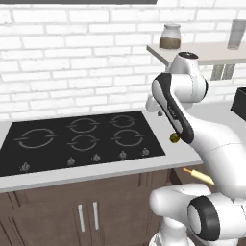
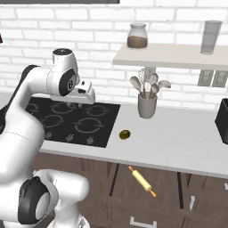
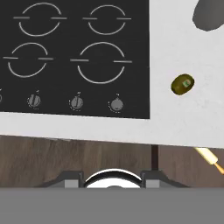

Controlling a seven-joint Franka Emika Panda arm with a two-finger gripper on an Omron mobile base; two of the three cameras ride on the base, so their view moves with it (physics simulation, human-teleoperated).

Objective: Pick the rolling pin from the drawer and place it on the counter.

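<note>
The rolling pin [image 2: 142,180], pale tan with orange pegs, lies at a slant in the open dark brown drawer [image 2: 171,180] under the counter [image 2: 182,138]. One end of the rolling pin [image 3: 209,158] shows at the lower right of the hand view, and it [image 1: 198,176] peeks out beside my arm in the left base view. My gripper [image 2: 80,102] hangs above the cooktop's right edge, up and to the left of the drawer. Its finger stubs [image 3: 73,178] stand wide apart, open and holding nothing.
A small olive-brown ball [image 2: 125,134] rests on the counter just right of the black cooktop [image 2: 73,121]. Behind it stands a grey utensil holder [image 2: 147,106]. The wall shelf [image 2: 173,55] carries a jar and a glass. A dark appliance [image 2: 222,120] is at far right.
</note>
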